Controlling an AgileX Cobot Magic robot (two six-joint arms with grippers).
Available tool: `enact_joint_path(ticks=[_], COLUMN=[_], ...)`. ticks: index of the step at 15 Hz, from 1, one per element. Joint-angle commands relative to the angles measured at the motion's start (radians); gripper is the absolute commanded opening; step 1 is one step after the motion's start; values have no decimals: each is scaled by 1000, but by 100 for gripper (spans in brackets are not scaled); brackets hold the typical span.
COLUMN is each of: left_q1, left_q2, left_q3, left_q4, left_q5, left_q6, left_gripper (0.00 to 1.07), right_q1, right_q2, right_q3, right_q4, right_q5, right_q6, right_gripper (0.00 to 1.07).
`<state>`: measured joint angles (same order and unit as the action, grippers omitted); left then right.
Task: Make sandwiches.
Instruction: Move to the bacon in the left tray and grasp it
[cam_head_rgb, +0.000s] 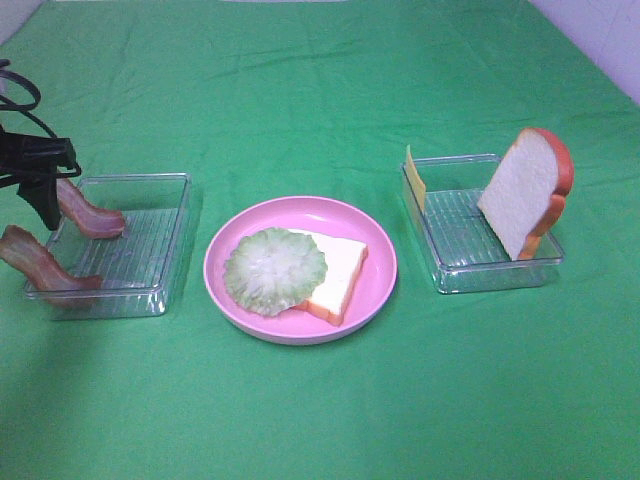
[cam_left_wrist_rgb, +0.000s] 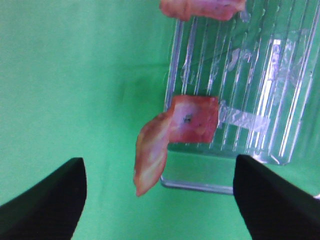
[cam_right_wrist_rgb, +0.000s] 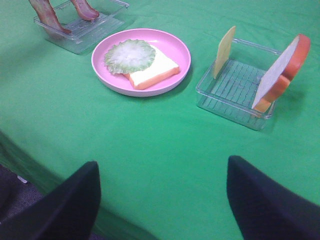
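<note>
While the green worktop (cam_head_rgb: 320, 90) takes up basically the whole shot, everything sits in a row across it: a clear left tray (cam_head_rgb: 160, 250), a pink plate (cam_head_rgb: 375, 285) in the middle, and a clear right tray (cam_head_rgb: 460, 250), none of them touching.

The left end effector (cam_left_wrist_rgb: 157, 165) is over the outer side of the left tray with its fingers spread wide and nothing gripped. The right end effector (cam_right_wrist_rgb: 162, 162) doesn't show in the high view. Its own camera has both dark fingers wide apart, nothing between them, well back from all the food.

Sandwich parts: the standing bread slice (cam_head_rgb: 520, 190) leans upright in the right tray, crust poking above the rim. The flat bread slice (cam_head_rgb: 340, 275) lies on the plate. The lettuce (cam_head_rgb: 275, 270) sits partly on that slice and hangs off its left side onto the plate.

Two bacon strips in the left tray, far bacon strip (cam_head_rgb: 88, 212) and near bacon strip (cam_head_rgb: 40, 262), each with one end down inside and the other rising over the outer rim. The cheese slice (cam_head_rgb: 415, 178) stands on edge against the right tray's far left corner.
</note>
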<state>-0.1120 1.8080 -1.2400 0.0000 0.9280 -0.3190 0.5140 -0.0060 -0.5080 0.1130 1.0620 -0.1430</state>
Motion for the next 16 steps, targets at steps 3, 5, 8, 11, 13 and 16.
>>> enact_joint_path(ticks=[3,5,8,11,13,16], left_q1=[-1,-1,-1,-1,-1,-1], left_q2=[107,137,157,155,154,145], left_q3=[-5,-5,-5,-5,-5,-5], left_q4=[-13,-46,-59,-59,-59,-58], left_q5=[-91,-99,-103,-104,-101,-103], left_q6=[9,20,20,20,23,26], left_gripper=[69,65,53,38,38,37], right_q1=[0,0,0,0,0,0], right_q2=[-7,-7,-7,-7,-7,-7], right_q3=[3,3,3,3,3,3], right_q4=[-7,-7,-7,-7,-7,-7], right_q5=[4,4,4,4,4,4], right_q6=[-7,-7,-7,-7,-7,-7], right_gripper=[69,69,69,69,69,69])
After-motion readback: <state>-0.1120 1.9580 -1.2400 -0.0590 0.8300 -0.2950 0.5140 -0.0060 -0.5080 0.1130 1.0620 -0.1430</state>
